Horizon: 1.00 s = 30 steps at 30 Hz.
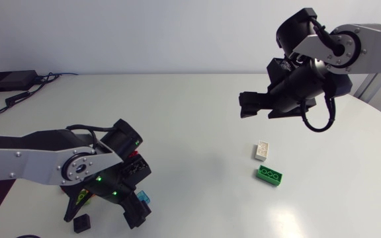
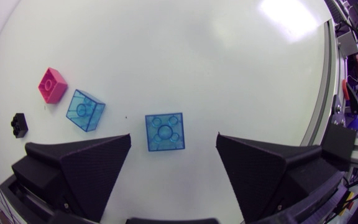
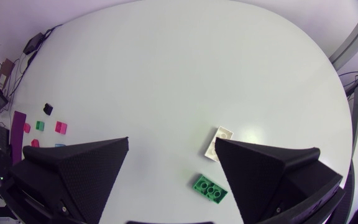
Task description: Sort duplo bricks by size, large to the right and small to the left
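My left gripper (image 2: 174,146) hangs open low over the table's left side. A translucent blue small brick (image 2: 165,131) lies on the table between its fingers, touching neither. Just beyond one finger lie a second blue small brick (image 2: 84,110), a pink one (image 2: 52,84) and a black one (image 2: 19,125). In the head view a blue brick (image 1: 144,196) shows beside the left arm (image 1: 78,165). My right gripper (image 3: 173,152) is open and empty, raised above the table's right half. Below it lie a white brick (image 1: 262,151) and a large green brick (image 1: 269,175).
A black small brick (image 1: 81,224) lies near the front edge by the left arm. A black box with cables (image 1: 8,80) sits at the far left corner.
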Each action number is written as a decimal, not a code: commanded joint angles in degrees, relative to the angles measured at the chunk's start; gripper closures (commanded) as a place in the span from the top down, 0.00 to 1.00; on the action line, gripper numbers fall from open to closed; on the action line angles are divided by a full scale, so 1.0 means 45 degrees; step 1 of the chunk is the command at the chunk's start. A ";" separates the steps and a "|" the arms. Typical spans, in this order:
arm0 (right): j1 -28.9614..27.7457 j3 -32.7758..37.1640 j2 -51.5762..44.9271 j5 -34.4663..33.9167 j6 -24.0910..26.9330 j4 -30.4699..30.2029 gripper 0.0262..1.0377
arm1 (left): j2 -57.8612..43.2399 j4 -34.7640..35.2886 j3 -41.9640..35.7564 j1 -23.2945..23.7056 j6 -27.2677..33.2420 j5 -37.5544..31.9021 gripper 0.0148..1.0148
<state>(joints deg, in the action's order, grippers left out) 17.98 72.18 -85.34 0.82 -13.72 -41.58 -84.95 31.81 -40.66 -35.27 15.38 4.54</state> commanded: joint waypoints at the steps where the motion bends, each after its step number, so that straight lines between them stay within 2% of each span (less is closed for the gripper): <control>1: -0.0069 -0.0318 0.0175 -0.0104 0.0001 0.0002 0.96 | -0.0615 0.0177 0.0306 -0.0034 -0.0077 0.0105 0.94; 4: -0.0050 -0.0318 0.0175 -0.0104 -0.0019 0.0022 0.96 | -0.1221 0.0001 0.0267 -0.0112 -0.0058 0.0125 0.89; 7: -0.0050 -0.0318 0.0195 -0.0104 -0.0019 0.0002 0.96 | -0.1670 -0.0370 0.0189 -0.0190 -0.0077 0.0164 0.75; 10: -0.0069 -0.0357 0.0254 -0.0104 0.0001 0.0002 0.96 | -0.1748 -0.1015 0.0072 0.0005 -0.0233 0.0184 0.49; 12: -0.0069 -0.0377 0.0293 -0.0104 0.0020 0.0002 0.96 | -0.1728 -0.1347 -0.0084 0.0435 -0.0272 0.0301 0.26; 20: -0.0225 -0.0455 0.0390 -0.0104 0.0118 0.0002 0.96 | -0.1103 -0.1132 0.0150 0.1938 0.0001 0.0516 0.24; 26: -0.0147 -0.0494 0.0410 -0.0104 0.0060 0.0022 0.96 | -0.0127 -0.0878 -0.0163 0.4575 0.1056 0.0496 0.24; 30: -0.0147 -0.0572 0.0429 -0.0104 0.0060 0.0041 0.96 | -0.0830 -0.0898 -0.0631 0.5728 0.1427 0.0496 0.24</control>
<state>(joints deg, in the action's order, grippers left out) 17.26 71.70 -84.14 0.82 -13.69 -41.58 -86.94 27.20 -41.85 -11.11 19.75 6.66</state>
